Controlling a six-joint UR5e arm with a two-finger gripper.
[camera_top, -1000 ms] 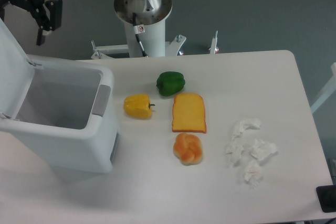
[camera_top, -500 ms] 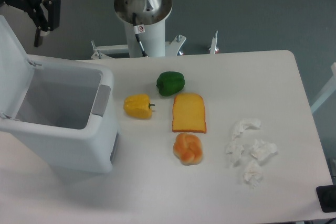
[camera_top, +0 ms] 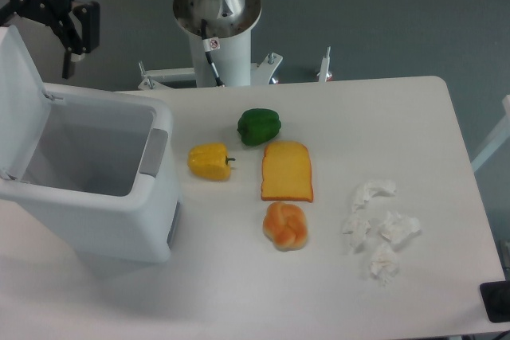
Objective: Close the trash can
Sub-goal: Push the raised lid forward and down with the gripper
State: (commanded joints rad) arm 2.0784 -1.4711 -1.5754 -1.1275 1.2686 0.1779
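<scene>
1 white trash can stands open at the left edge of the tabletop, its lid tilted up and back on the far left side. Above the lid's top edge hangs the black gripper; only 1 of its fingers shows clearly, so I cannot tell how wide they are, and nothing is seen held. Right of the bin lie a yellow pepper, green pepper, bread slice, bun and crumpled tissues.

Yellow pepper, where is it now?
The yellow pepper lies on the table, just right of the trash can, below-left of the green pepper and left of the bread slice.
</scene>
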